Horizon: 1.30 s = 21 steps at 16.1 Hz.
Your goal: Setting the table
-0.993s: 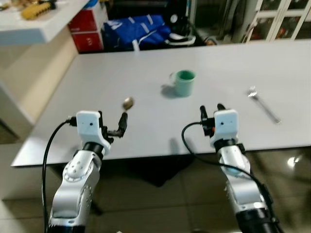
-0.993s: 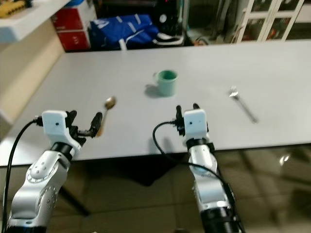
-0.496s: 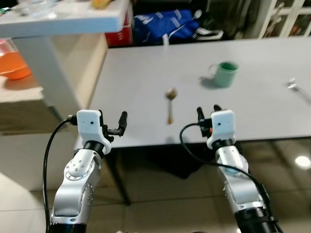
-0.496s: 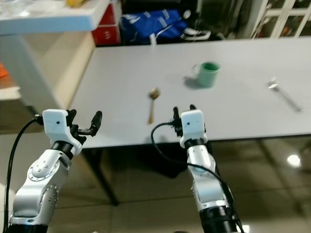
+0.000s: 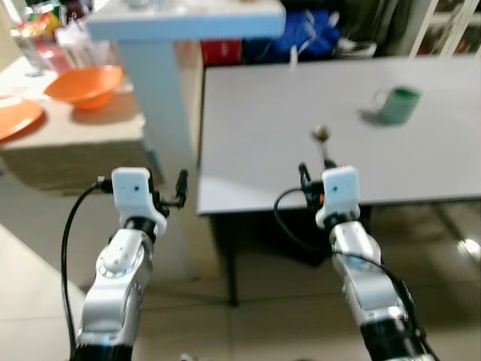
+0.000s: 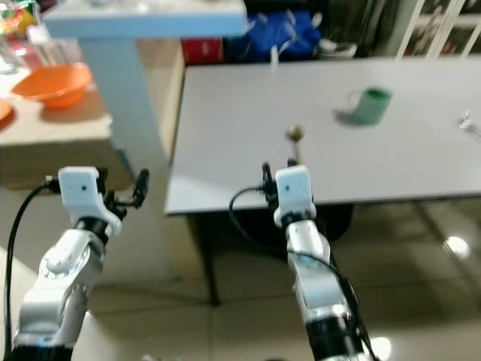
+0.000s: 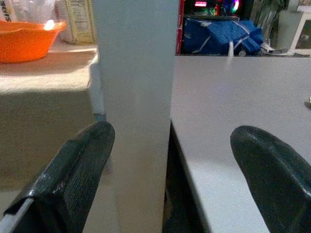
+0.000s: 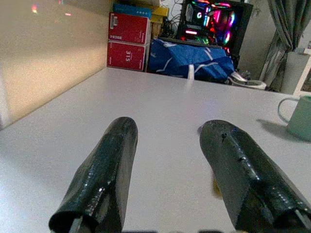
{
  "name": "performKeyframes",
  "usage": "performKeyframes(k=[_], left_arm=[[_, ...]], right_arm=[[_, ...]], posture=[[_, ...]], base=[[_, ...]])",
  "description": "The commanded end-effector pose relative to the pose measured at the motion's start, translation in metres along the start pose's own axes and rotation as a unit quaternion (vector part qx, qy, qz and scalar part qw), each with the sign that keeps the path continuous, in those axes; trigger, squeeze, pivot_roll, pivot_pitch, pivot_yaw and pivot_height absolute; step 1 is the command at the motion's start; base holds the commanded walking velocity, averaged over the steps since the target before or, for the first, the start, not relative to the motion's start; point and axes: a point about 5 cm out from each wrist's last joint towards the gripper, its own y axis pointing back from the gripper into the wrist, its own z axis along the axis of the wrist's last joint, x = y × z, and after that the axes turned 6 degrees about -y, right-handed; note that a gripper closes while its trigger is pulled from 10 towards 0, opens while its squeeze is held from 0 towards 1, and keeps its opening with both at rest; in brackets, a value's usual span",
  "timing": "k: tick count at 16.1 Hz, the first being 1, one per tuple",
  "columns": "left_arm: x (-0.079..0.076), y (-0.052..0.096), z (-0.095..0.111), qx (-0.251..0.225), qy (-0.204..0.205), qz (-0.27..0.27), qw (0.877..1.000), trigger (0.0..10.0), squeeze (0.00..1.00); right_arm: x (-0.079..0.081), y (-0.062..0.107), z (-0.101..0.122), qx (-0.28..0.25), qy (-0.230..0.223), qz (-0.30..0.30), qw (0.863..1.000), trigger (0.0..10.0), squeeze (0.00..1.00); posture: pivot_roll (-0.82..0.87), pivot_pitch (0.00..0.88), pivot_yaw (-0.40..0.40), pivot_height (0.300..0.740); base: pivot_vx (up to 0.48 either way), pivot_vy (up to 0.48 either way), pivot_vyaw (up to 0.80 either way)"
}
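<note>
Compared with the earlier frames, the head camera has swung toward the robot's left, so the whole scene has shifted across the picture; the spoon, mug and fork lie on the worktop as before, and both arms stay raised in front of the body.

Left hand (image 5: 180,188): held in the air off the worktop's near left corner, fingers (image 7: 73,179) spread apart and grasping nothing; its wrist view looks past a pale upright post (image 7: 136,97) standing between the side counter and the worktop.

Right hand (image 5: 314,171): hovering at the near edge of the grey worktop (image 5: 255,120), fingers (image 8: 104,174) parted and empty, pointing over the surface.

Spoon (image 5: 324,140): lying on the worktop just beyond the right hand, bowl toward the far edge, handle toward the near edge.

Green mug (image 5: 397,104): upright, farther in and toward the right edge, well apart from the spoon.

Fork (image 6: 467,122): partly cut off at the picture's right margin, on the worktop near its right side.

Side counter (image 5: 68,143): left of the worktop, carrying an orange bowl (image 5: 83,84) and, at its left end, an orange plate (image 5: 15,116).

White shelf (image 5: 188,21): above the post. A blue bag (image 6: 289,36) and red boxes (image 8: 127,41) lie beyond the far edge.
</note>
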Motion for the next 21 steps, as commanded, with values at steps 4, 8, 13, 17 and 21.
performKeyframes(k=[4, 8, 13, 17, 21], left_arm=[[-0.002, -0.005, 0.002, 0.002, -0.012, 0.0, 1.0, 10.0, 0.0], [0.0, -0.01, 0.003, 0.001, -0.015, 0.006, 1.0, 10.0, 0.0], [0.007, -0.02, 0.01, -0.007, -0.022, 0.019, 1.0, 10.0, 0.0], [-0.004, -0.017, 0.013, -0.023, -0.022, 0.003, 0.999, 10.0, 0.0], [-0.009, -0.016, 0.011, -0.022, -0.02, -0.002, 1.0, 10.0, 0.0]], right_arm=[[-0.001, -0.001, 0.001, -0.002, -0.007, -0.001, 1.0, 10.0, 0.0], [0.003, -0.004, 0.002, -0.005, -0.011, 0.008, 1.0, 10.0, 0.0], [0.009, -0.006, 0.003, -0.006, -0.012, 0.024, 1.0, 10.0, 0.0], [0.01, -0.006, 0.001, -0.005, -0.011, 0.027, 1.0, 10.0, 0.0], [0.012, -0.006, 0.005, -0.016, -0.009, 0.032, 0.999, 10.0, 0.0]], posture=[[-0.13, 0.0, 0.057, 0.74], [-0.11, 0.0, 0.046, 0.74], [-0.11, 0.0, 0.043, 0.74], [-0.11, 0.0, 0.047, 0.74], [-0.11, 0.0, 0.045, 0.74]], base=[[0.0, 0.48, 0.0], [0.0, 0.48, 0.0], [0.0, 0.48, 0.0], [0.0, 0.0, 0.0], [0.302, 0.373, 0.0]])
